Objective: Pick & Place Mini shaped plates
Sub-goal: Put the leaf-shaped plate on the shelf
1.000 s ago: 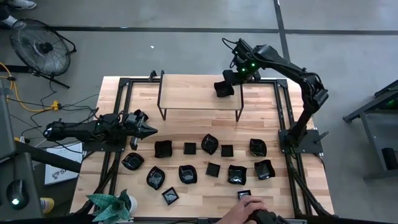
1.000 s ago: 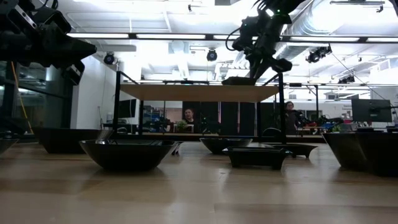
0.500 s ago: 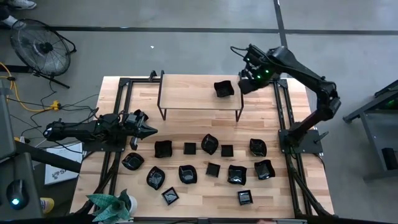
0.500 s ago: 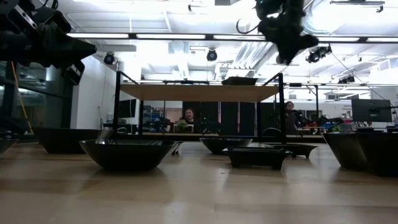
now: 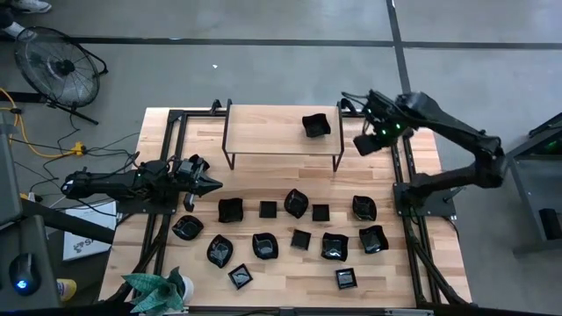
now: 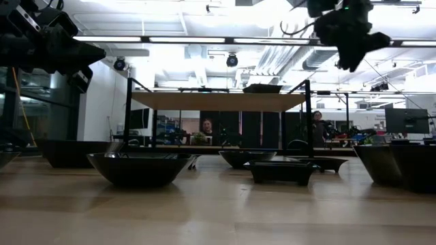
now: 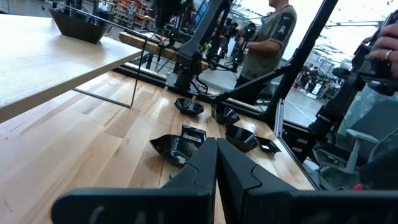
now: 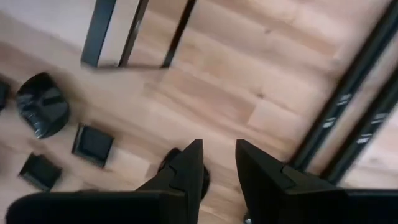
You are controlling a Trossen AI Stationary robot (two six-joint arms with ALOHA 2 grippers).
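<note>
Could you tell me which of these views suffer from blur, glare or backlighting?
Right wrist view: motion-smeared, with the wooden table and small glossy black dishes soft beyond the right gripper, whose fingers stand apart. Low view: bright ceiling lights backlight the raised wooden shelf, leaving the dishes as dark silhouettes. High view: evenly lit and sharp. Left wrist view: near fingers soft, pressed together.

Green plant (image 5: 158, 288) cut off by high view's bottom edge

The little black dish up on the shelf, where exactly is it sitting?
In the high view, the dish sits alone near the right end of the raised wooden shelf, left of the right gripper.
</note>
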